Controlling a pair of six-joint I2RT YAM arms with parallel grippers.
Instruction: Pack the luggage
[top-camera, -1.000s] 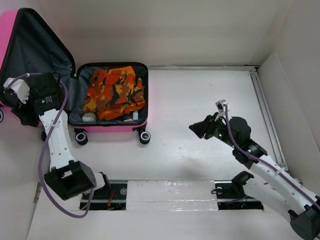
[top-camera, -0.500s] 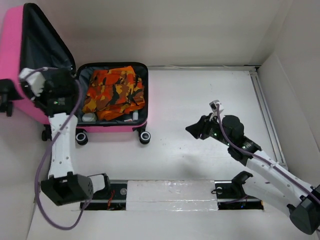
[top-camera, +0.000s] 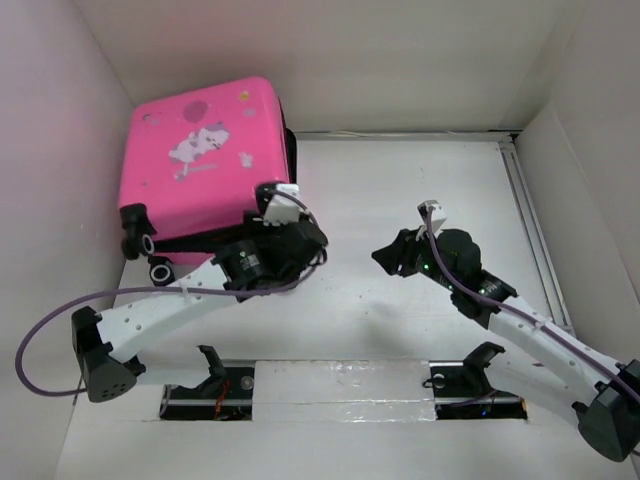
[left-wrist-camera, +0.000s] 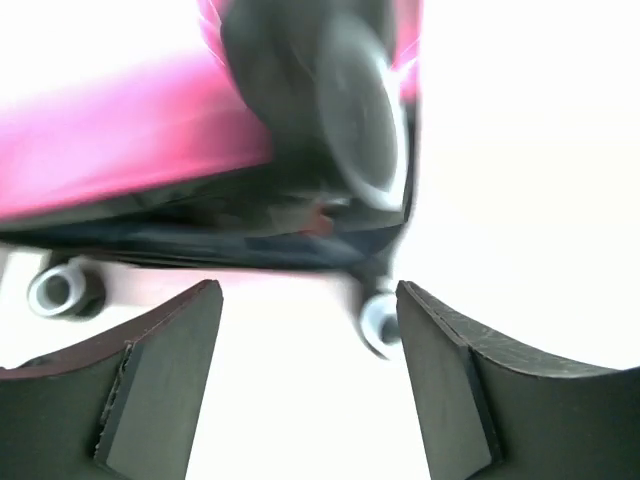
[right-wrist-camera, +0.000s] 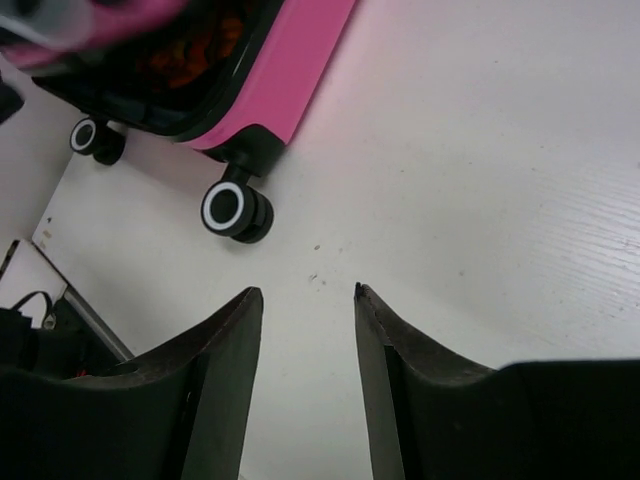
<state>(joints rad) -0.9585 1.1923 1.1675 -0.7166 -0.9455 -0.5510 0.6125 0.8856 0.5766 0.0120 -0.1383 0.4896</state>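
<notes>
I see the luggage (top-camera: 205, 150) shell as smooth, slightly glossy pink plastic; the table (right-wrist-camera: 500, 180) looks matt white, faintly grained.

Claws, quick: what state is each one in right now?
Left claw: open, holding nothing.
Right claw: open, holding nothing.

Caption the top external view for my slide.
Pink suitcase with its lid not fully down, left hand open at its near right corner, right hand open above the white table.
</notes>
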